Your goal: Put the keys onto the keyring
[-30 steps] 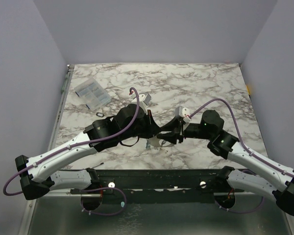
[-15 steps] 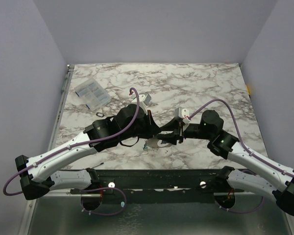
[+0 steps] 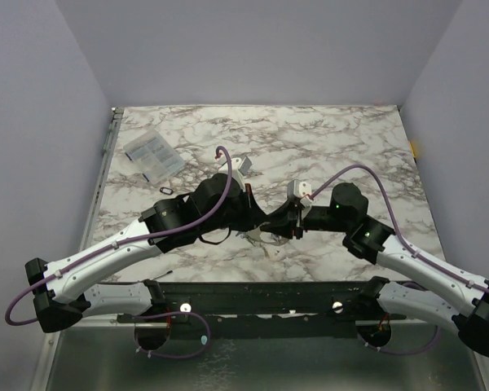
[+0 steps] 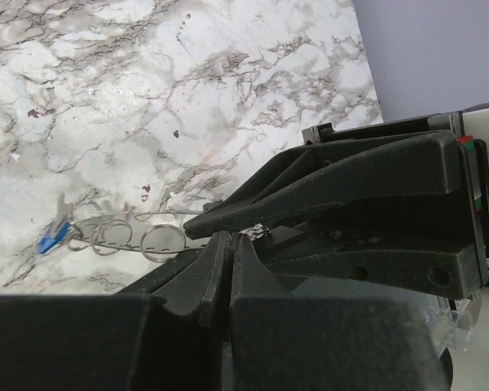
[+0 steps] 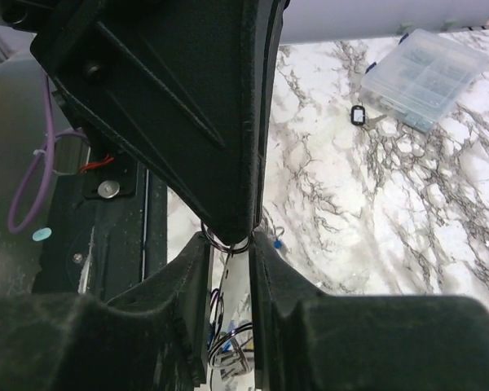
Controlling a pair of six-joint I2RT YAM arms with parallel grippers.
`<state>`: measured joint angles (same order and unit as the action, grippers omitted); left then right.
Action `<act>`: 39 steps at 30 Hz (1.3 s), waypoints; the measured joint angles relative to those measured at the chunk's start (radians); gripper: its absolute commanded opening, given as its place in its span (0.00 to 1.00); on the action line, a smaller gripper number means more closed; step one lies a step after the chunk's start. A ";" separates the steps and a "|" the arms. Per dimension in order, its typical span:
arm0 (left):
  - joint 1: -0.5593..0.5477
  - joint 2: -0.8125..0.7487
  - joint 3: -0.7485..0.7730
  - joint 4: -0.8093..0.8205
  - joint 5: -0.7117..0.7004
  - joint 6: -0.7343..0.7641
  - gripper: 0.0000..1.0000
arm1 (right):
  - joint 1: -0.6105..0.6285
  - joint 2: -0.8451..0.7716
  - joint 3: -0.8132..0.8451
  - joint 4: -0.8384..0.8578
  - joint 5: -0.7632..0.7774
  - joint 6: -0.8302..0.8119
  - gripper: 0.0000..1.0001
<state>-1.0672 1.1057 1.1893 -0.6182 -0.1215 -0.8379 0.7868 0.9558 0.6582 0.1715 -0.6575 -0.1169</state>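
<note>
Blue-headed metal key (image 4: 53,237) sits at nine o'clock on silver wire keyring (image 4: 151,217), which the left gripper (image 4: 226,238) clamps; right gripper's (image 5: 228,244) hold is unclear.

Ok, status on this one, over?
Left gripper shut on keyring. Right gripper tips flank it, grip unclear. Blue key at its far end. Nothing in the way.
</note>
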 measured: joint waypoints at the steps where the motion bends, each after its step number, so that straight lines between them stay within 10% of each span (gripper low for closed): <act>1: 0.000 0.000 0.000 0.000 0.000 0.000 0.00 | 0.001 0.000 0.000 0.000 0.000 0.000 0.15; 21: 0.000 -0.011 0.000 -0.011 -0.002 0.000 0.00 | 0.003 0.008 -0.001 0.000 0.005 0.054 0.01; 29: 0.000 -0.026 -0.001 -0.006 -0.002 -0.009 0.00 | 0.004 0.007 -0.014 0.080 -0.013 0.131 0.40; 39: -0.012 -0.028 -0.003 0.005 0.006 -0.012 0.00 | 0.005 0.033 -0.016 0.154 -0.045 0.171 0.21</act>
<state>-1.0790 1.0775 1.1862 -0.6128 -0.1150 -0.8501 0.7921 0.9890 0.6422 0.3260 -0.7025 0.0544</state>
